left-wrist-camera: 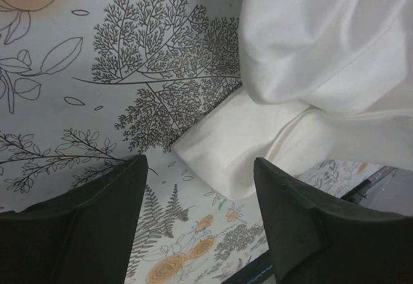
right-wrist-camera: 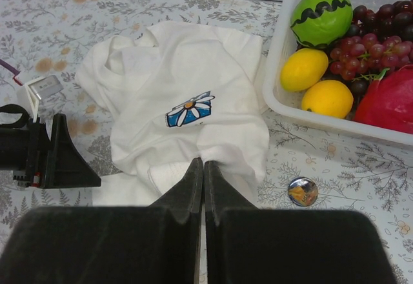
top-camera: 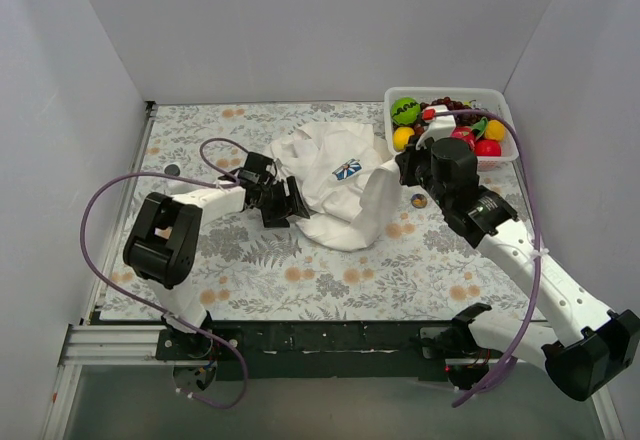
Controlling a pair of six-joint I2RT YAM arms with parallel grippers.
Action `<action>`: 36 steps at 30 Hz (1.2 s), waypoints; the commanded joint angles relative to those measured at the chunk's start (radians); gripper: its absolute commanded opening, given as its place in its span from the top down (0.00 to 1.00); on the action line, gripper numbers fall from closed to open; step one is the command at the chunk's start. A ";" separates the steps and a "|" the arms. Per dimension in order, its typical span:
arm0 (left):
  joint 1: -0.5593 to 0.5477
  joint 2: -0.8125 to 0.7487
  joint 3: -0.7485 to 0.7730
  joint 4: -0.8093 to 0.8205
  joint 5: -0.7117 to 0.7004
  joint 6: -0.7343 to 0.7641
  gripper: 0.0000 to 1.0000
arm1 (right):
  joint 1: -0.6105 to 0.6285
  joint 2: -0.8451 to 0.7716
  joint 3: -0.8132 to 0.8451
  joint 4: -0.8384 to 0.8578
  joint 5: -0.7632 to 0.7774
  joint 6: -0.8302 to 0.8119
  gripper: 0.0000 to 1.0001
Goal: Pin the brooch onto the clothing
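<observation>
The white T-shirt (top-camera: 320, 155) lies crumpled mid-table, its blue-and-white flower print (top-camera: 347, 170) facing up. It also shows in the right wrist view (right-wrist-camera: 181, 77) and the left wrist view (left-wrist-camera: 322, 51). My right gripper (top-camera: 405, 168) (right-wrist-camera: 203, 163) is shut on a fold of the shirt's right side and holds it raised. My left gripper (top-camera: 287, 205) (left-wrist-camera: 199, 168) is open and empty at the shirt's left edge, with a sleeve end between its jaws. The brooch (top-camera: 172, 170), a small shiny disc, lies just right of the shirt on the table, apart from both grippers.
The shiny round brooch lies on the floral cloth just right of the shirt. A white basket (top-camera: 505, 110) (right-wrist-camera: 274, 71) of toy fruit stands at the back right. White walls close off the back and both sides.
</observation>
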 commanded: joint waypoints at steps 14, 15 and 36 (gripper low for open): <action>-0.105 0.104 0.157 -0.107 -0.104 0.020 1.00 | -0.052 0.022 0.016 0.077 -0.058 -0.002 0.99; -0.105 0.100 0.204 -0.116 -0.123 0.023 1.00 | -0.053 0.030 0.019 0.082 -0.069 -0.007 0.99; 0.065 -0.423 1.048 -0.089 -0.373 0.220 1.00 | -0.090 -0.113 0.431 0.378 -0.338 -0.039 0.99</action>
